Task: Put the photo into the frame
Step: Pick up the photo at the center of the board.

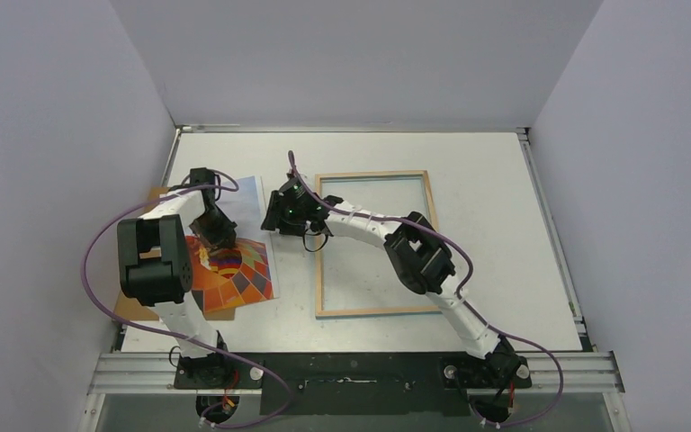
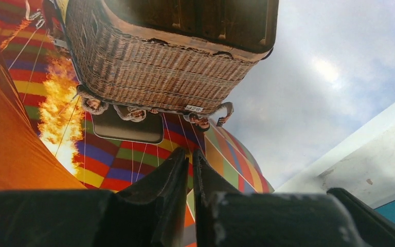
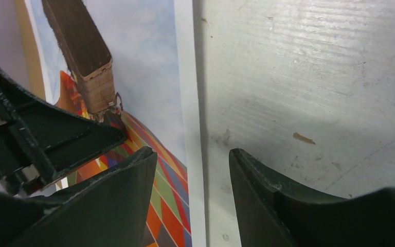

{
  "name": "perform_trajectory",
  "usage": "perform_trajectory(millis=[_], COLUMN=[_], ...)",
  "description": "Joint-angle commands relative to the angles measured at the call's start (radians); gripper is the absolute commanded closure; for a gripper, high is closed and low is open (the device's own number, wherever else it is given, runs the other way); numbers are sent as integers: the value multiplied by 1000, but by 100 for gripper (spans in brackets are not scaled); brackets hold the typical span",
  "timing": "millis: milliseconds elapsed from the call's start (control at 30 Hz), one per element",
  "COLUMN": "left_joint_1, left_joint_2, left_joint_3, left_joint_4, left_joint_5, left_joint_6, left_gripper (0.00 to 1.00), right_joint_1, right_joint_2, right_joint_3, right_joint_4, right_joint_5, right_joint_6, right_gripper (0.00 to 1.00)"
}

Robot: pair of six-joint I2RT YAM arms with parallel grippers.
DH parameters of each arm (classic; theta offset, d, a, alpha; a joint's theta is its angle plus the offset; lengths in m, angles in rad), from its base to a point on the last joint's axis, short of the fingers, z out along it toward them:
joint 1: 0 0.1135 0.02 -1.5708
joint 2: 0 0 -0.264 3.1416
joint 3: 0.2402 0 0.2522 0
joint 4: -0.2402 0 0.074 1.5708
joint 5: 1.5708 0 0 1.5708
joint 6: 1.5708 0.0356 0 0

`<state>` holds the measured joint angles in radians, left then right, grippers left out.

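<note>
The left gripper [image 2: 191, 154], fingers almost together, is resting on the shiny photo [image 1: 238, 274], which is lying on a flat brown board [image 1: 132, 308]. The right gripper [image 3: 191, 154] is hanging open over its white edge. The thin wooden frame [image 1: 373, 175] is lying just beside.

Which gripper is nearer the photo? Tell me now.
Left. The left gripper rests on the photo, fingers nearly together; the right gripper hangs open over its white edge.
</note>
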<state>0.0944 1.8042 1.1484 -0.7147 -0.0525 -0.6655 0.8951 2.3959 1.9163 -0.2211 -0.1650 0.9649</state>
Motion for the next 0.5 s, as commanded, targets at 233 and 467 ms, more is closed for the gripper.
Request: perform_trajectory(millis=[233,467], left_joint_1=[20,22], left_joint_2=[42,56], left_joint_3=[-25,-25], left_joint_4=[8,19], left_joint_5=[18,41], left_joint_6=[-25,-26], left_gripper=[93,93], right_joint_1=[28,32], right_joint_2=[97,85], right_joint_3=[114,65], right_joint_4=[-55,72], right_joint_5=[-102,-228], right_joint_6=[101,181], right_gripper=[46,43])
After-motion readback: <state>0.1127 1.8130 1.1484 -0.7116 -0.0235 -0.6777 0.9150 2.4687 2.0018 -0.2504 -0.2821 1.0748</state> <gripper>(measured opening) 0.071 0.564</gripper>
